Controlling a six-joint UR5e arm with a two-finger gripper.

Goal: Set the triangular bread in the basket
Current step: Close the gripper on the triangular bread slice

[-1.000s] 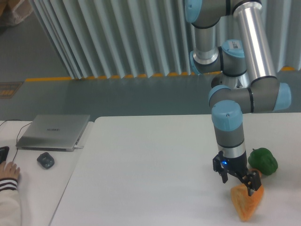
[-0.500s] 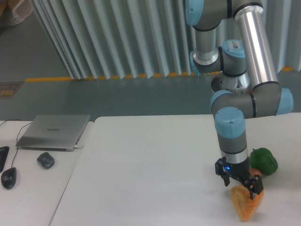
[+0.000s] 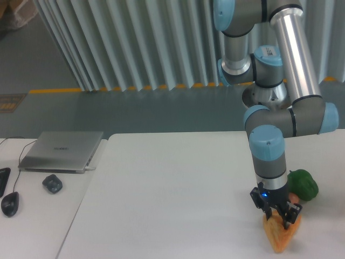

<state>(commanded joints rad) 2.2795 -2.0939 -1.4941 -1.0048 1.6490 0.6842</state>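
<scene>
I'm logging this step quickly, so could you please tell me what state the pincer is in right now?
Pincer: down on the top of the triangular bread, fingers straddling it; whether it has shut on it cannot be told.

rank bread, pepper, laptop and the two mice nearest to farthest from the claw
From the claw:
1. Bread, right under it.
2. Pepper, just behind, on the table's right part.
3. Laptop and grey mouse, far left; too close to call.
4. Black mouse, farthest left.
</scene>
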